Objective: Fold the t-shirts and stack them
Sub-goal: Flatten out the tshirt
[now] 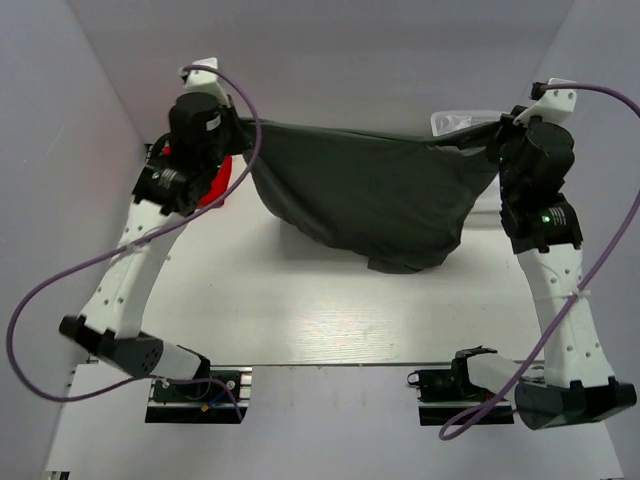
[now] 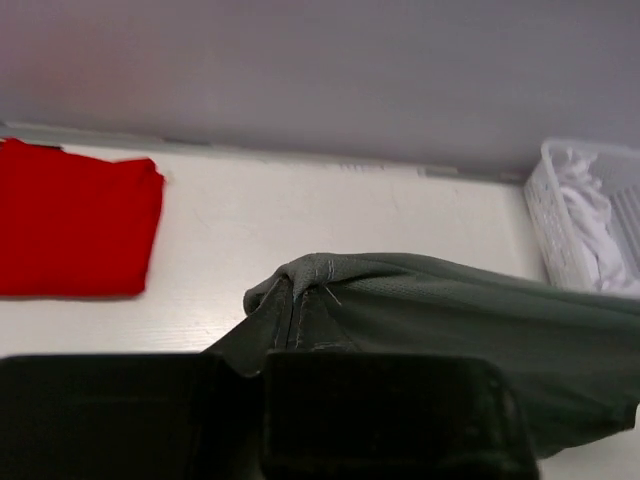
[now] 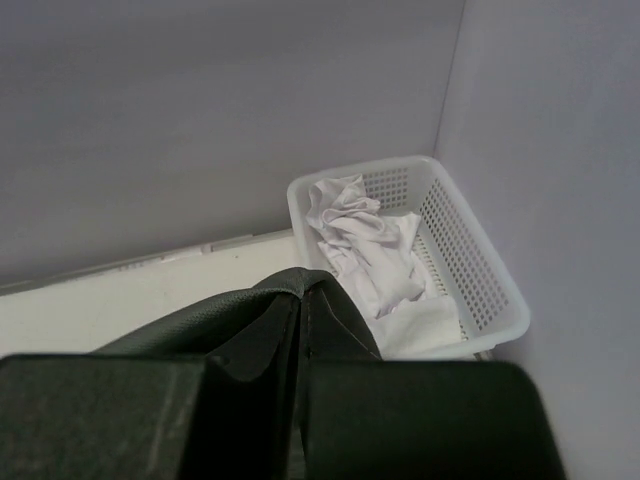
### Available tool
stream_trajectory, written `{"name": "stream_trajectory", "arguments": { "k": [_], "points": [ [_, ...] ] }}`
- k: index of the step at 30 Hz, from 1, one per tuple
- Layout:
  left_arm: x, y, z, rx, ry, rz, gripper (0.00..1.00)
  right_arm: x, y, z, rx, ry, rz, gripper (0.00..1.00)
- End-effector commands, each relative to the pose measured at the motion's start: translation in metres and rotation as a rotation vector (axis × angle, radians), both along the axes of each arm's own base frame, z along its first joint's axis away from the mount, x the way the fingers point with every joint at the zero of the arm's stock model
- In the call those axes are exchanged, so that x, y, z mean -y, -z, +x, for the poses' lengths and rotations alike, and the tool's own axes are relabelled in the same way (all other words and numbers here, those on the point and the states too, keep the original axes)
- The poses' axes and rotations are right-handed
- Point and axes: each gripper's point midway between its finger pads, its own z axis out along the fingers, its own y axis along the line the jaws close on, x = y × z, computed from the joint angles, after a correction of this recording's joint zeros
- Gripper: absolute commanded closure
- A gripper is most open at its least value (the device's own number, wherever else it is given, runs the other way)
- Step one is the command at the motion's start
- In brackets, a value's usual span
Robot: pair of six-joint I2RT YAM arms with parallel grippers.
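left gripper (image 1: 238, 124) and right gripper (image 1: 498, 130) each clench the grey t-shirt (image 1: 370, 190), centre frame. red t-shirt (image 2: 70, 230) lies at the left edge.

A white table (image 1: 320, 320) carries everything. A folded red t-shirt (image 2: 70, 230) lies flat on it, ahead of the left gripper's fingers (image 2: 380, 420) and off to their left. A white plastic basket (image 3: 465, 265) stands on the table in the far corner, just ahead of the right gripper's fingers (image 3: 420, 420) and slightly to their right, with crumpled white cloth (image 3: 365, 240) inside. Between the 2 pairs of fingers, the lowest fold of a grey t-shirt (image 1: 380, 200) hangs down to the table; whether it rests there cannot be told.
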Motion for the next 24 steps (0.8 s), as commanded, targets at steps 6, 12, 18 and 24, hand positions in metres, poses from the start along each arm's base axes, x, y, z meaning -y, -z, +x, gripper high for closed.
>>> {"name": "stream_trajectory", "arguments": {
  "k": [6, 12, 18, 24],
  "points": [
    [-0.074, -0.106, -0.087, 0.286, -0.162, -0.067, 1.0, 0.007, -0.094, -0.083, 0.269, -0.044, -0.008, 1.0],
    [-0.095, -0.16, -0.155, 0.457, -0.107, -0.123, 1.0, -0.004, -0.139, -0.142, 0.392, -0.155, -0.017, 1.0],
    [-0.095, -0.18, -0.206, 0.552, 0.02, -0.16, 1.0, -0.014, -0.175, -0.201, 0.526, -0.256, -0.015, 1.0],
    [-0.097, -0.193, -0.25, 0.623, 0.112, -0.207, 1.0, -0.016, -0.191, -0.242, 0.587, -0.3, -0.004, 1.0]
  ]
}}
